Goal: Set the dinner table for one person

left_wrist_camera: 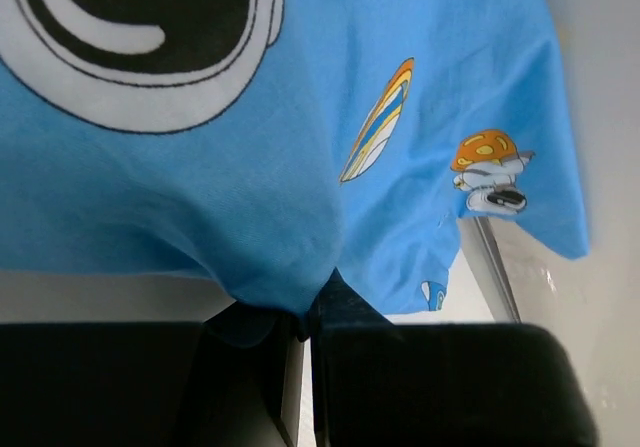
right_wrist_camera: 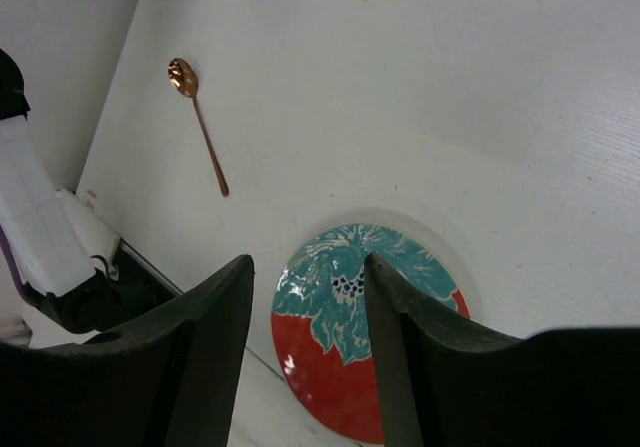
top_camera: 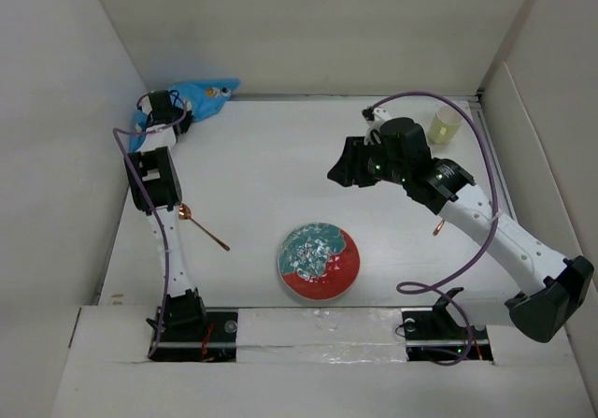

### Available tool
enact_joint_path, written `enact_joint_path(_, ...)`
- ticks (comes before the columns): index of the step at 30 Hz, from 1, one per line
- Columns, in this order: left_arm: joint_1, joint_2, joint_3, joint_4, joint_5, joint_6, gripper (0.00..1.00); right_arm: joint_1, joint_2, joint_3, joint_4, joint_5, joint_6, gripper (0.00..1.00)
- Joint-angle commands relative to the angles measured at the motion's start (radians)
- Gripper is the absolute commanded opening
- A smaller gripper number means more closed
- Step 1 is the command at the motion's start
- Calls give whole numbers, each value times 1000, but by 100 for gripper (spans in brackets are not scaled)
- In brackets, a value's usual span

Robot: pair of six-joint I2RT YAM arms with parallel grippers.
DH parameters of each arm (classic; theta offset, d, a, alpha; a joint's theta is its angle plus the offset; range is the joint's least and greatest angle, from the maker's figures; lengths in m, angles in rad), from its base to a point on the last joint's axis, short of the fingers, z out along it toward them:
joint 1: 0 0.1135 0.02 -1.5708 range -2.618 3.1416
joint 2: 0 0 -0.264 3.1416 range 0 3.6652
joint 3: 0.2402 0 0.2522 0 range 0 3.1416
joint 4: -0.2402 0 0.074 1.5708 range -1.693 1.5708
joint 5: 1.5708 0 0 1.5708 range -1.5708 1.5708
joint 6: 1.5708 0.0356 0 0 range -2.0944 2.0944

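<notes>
A crumpled blue cartoon-print placemat (top_camera: 207,94) lies in the far left corner of the white dinner table (top_camera: 271,165). My left gripper (top_camera: 171,111) is shut on a fold of the placemat (left_wrist_camera: 300,147), and its jaws (left_wrist_camera: 305,322) pinch the cloth's edge. A round plate (top_camera: 319,262), red with a teal pattern, rests near the front middle. My right gripper (top_camera: 342,171) hangs open above the table with nothing between its fingers. In the right wrist view the plate (right_wrist_camera: 345,352) shows below the open right gripper (right_wrist_camera: 308,267).
A copper spoon (top_camera: 204,228) lies left of the plate, also visible as the spoon (right_wrist_camera: 198,127) in the right wrist view. A pale yellow cup (top_camera: 447,124) stands at the far right. A small copper piece (top_camera: 438,228) shows beside the right arm. White walls enclose the table.
</notes>
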Motion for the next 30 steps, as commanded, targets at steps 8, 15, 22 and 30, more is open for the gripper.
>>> enact_joint_path(8, -183, -479, -319, 109, 234, 145, 0, 4, 60, 45, 173, -12, -38, 38)
enact_joint_path(15, -295, -689, -379, -72, 327, 274, 0, -46, 74, 57, 163, 2, -58, 69)
enact_joint_path(22, -499, -646, -455, -148, 309, 319, 0, -163, 121, -4, 142, -3, -29, 84)
enact_joint_path(30, -596, -292, 5, -449, 363, 450, 37, -257, 141, -130, 190, -1, -26, 0)
